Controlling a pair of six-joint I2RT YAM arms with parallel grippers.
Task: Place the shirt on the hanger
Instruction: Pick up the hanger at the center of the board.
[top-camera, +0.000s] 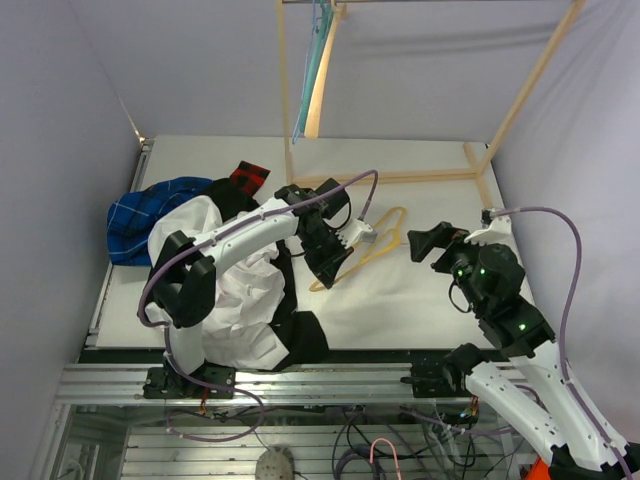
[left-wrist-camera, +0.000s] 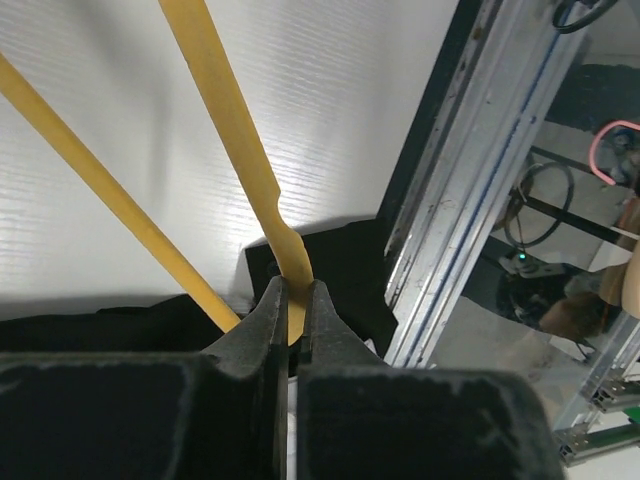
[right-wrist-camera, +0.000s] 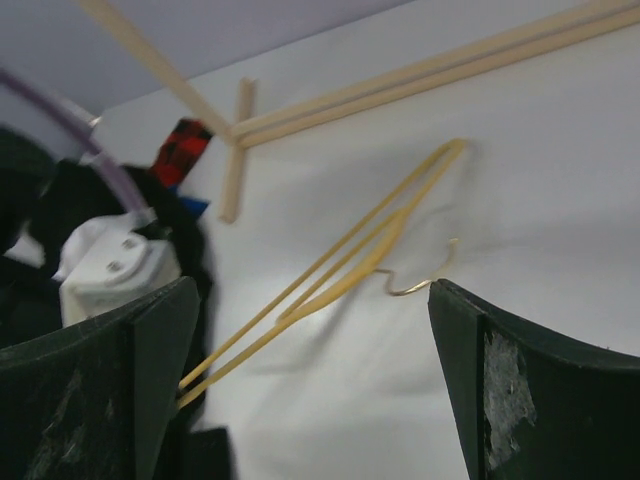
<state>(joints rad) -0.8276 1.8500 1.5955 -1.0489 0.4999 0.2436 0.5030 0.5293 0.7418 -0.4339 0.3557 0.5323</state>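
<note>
Top view: left gripper (top-camera: 333, 262) clamped on one end of the hanger (top-camera: 385, 238), low over mid-table, long axis running up-right toward the wide-open, empty right gripper (top-camera: 428, 243). The shirt (top-camera: 240, 300) is heaped left, beneath the left arm. Left wrist: jaws pinch a yellow bar. Right wrist: hanger thin, yellow, bare; hook faces this arm.
</note>
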